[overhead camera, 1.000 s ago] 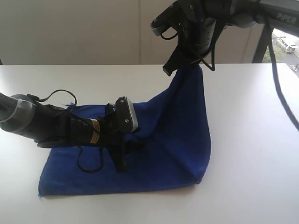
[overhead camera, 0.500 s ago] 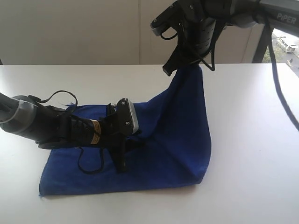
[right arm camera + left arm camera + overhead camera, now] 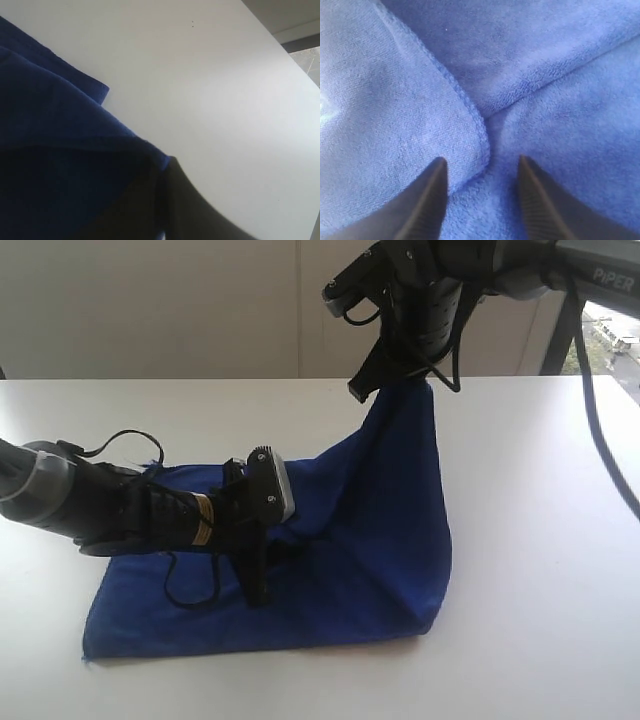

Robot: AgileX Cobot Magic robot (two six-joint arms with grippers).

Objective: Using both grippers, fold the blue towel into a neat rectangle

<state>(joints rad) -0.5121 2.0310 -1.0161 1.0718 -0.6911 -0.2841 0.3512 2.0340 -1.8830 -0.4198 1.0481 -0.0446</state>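
Exterior view: the towel (image 3: 370, 540) lies on the white table (image 3: 540, 590), its nearer and left parts flat. One corner is drawn up into a steep peak at the far right, so the cloth hangs from there as a slanting sheet down to the tabletop.

My right gripper (image 3: 395, 378) is at that peak, above the table, its jaws pressed together on the towel's corner. In the right wrist view the dark blue cloth runs in between the fingers (image 3: 200, 215), with bare table beyond it.

My left gripper (image 3: 481, 167) is low over the middle of the towel, and my left arm reaches in from the left across the flat part of the cloth. Its jaws are spread and grip nothing. In the left wrist view the two ribbed fingers (image 3: 427, 200) stand apart just above the cloth. The hem (image 3: 462, 100) of an upper layer runs down and curls to an end between their tips, and a soft fold crosses the layer beneath. Whether the fingertips touch the cloth I cannot tell.
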